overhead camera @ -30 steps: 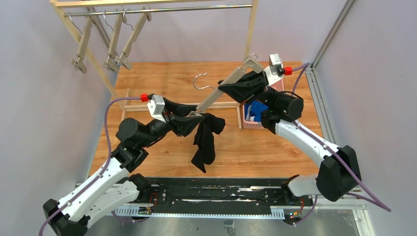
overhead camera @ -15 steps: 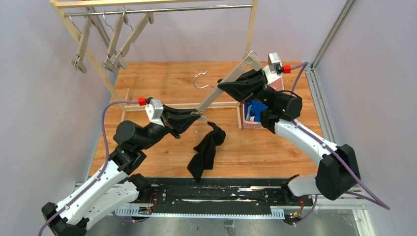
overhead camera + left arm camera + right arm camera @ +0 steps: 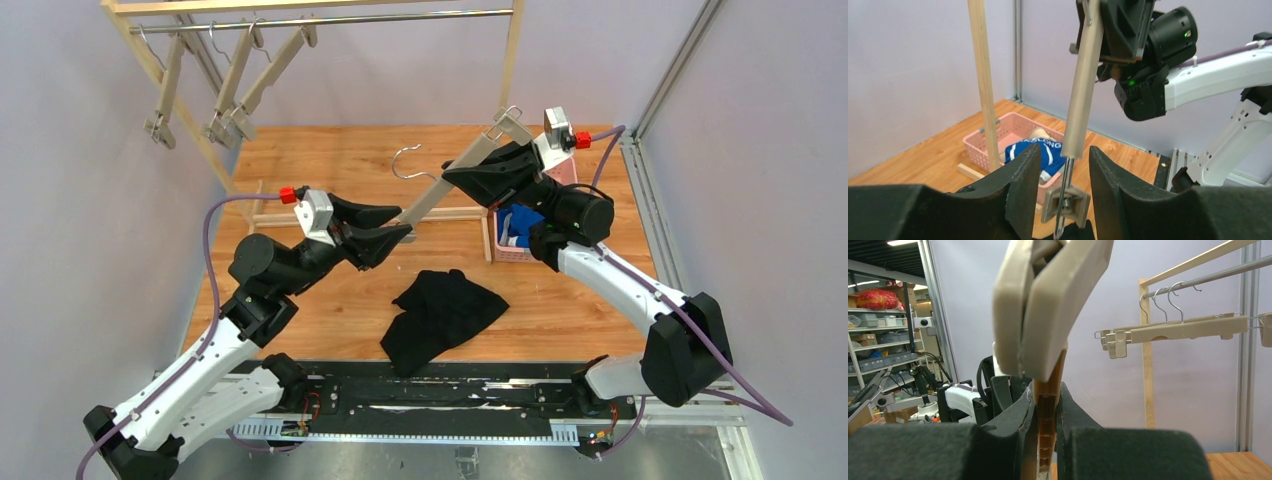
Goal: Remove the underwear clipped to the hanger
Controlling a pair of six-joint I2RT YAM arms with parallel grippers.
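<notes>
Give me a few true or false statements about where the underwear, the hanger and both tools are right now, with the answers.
1. The black underwear lies on the table. True.
2. The right tool holds nothing. False: it is shut on the wooden hanger.
3. The blue underwear sits in the pink basket. True.
4. The left tool is clamped on the hanger's clip. False: its jaws stand open on either side of the clip.
</notes>
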